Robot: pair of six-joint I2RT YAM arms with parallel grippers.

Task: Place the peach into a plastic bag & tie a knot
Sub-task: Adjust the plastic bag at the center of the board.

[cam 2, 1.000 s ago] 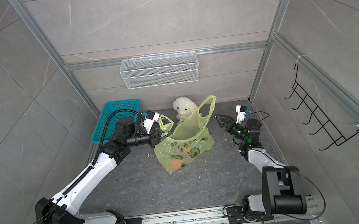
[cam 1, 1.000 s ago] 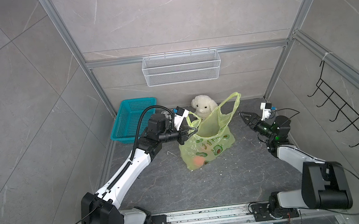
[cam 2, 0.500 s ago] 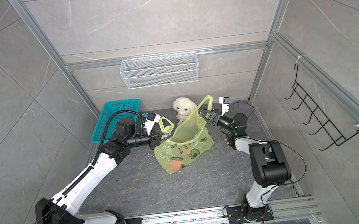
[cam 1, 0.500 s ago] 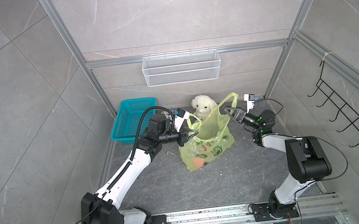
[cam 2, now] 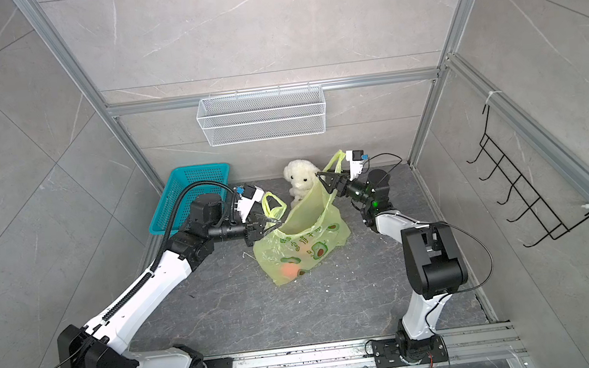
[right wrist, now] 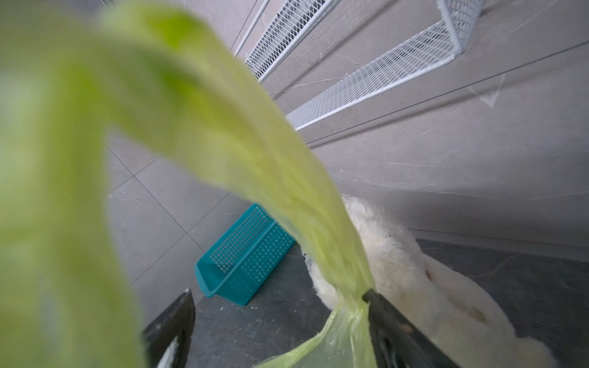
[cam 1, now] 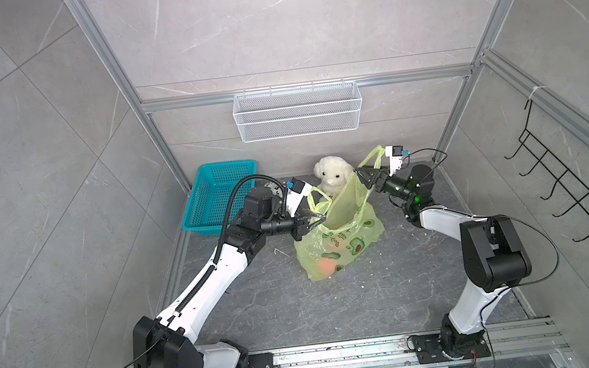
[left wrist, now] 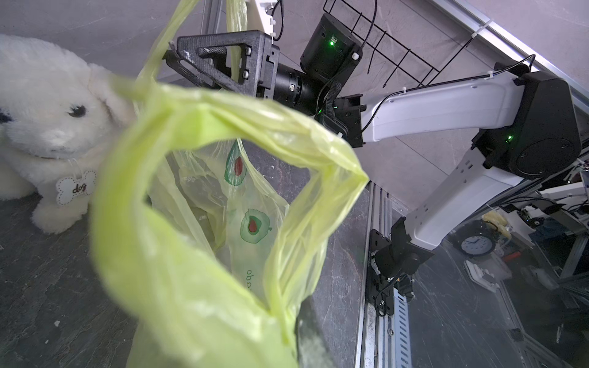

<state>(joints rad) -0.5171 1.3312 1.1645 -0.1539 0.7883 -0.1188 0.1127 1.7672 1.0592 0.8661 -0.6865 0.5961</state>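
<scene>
The bag's (left wrist: 178, 261) near handle loop fills my view, blurred, its base bunched against my finger (left wrist: 307, 337). Through the loop I see avocado prints (left wrist: 253, 224). Its other handle strip runs up across the right gripper (left wrist: 172, 52). The dog (left wrist: 47, 105), tagged "dog", sits beyond on the floor (left wrist: 38, 286)

The one word that reads clearly hangs at the neck of the plush dog (left wrist: 47, 105): a white bone-shaped tag (left wrist: 76, 190) bearing "dog" in dark, hand-drawn letters. On the plastic bag (left wrist: 191, 286), under a printed avocado, runs a short line of green letters — something like "obo", seen through the film and cut off, so not readable whole. In both top views the bag's print is too small to make out. A clock (left wrist: 477, 245) stands far off — numerals too small to read.
</scene>
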